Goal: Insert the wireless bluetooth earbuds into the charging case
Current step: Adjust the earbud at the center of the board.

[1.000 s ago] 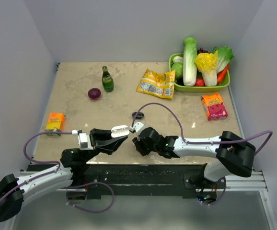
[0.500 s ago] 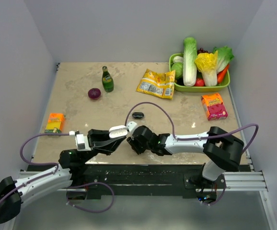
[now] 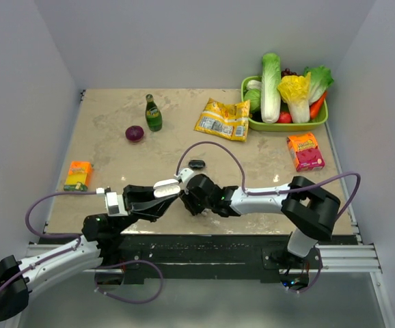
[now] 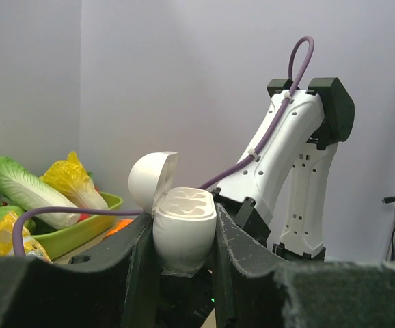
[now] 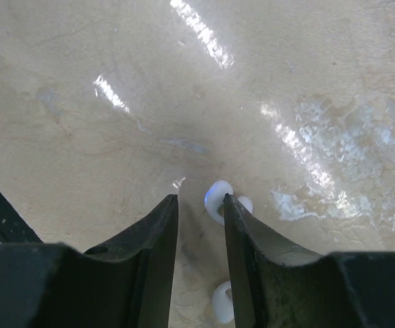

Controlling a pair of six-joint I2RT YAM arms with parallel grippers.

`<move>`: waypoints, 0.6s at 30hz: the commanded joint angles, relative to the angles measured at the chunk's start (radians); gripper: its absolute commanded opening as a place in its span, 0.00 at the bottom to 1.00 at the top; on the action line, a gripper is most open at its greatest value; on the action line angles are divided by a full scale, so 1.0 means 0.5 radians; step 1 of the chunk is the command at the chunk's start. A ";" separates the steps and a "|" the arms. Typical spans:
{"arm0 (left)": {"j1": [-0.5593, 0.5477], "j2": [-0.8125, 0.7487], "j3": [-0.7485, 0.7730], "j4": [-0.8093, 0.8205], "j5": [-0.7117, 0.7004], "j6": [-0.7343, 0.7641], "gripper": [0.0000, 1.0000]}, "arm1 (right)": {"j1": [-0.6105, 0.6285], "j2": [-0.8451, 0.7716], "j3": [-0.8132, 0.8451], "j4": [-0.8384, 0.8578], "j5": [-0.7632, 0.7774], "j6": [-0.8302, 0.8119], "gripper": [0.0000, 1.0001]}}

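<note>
Over the last second the right arm has swung leftward across the tabletop, its elbow folding in, so the right end effector now sits just to the right of the charging case. The left arm has drawn slightly nearer and leftward with the case. I judge this to be the approach to the first pickup, with no earbud seated yet.

Nearest, the left end effector clamps the case upright between both fingers. Its lid is hinged open to the left, and the two wells on top look empty.

Just beyond, the right end effector points down at the tabletop with its jaws partly apart and nothing between them. One of the wireless bluetooth earbuds lies on the tabletop at the tip of its right finger. The other earbud lies nearer the camera, beside the same finger.

A little farther lies a small dark object, too small to identify.

In the overhead view one earbud partly shows beside the right end effector. In the right wrist view the finger cuts off part of each earbud, and I cannot tell whether it touches them. The case does not appear in that view, so how the earbuds and wells line up is hard to make out.
</note>
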 commanded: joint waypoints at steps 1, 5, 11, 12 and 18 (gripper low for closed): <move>0.010 -0.007 -0.410 0.061 -0.028 -0.010 0.00 | -0.030 0.076 0.114 0.079 -0.044 0.031 0.38; 0.010 -0.001 -0.407 0.058 -0.031 -0.010 0.00 | -0.033 0.052 0.124 0.086 -0.032 0.025 0.42; 0.010 0.015 -0.407 0.064 -0.037 -0.010 0.00 | -0.036 -0.022 0.093 0.058 0.060 -0.015 0.47; 0.010 0.018 -0.407 0.068 -0.037 -0.010 0.00 | -0.036 -0.034 0.084 0.055 0.082 -0.018 0.47; 0.013 0.006 -0.398 0.055 -0.040 -0.006 0.00 | -0.033 -0.163 0.022 -0.003 0.174 -0.058 0.48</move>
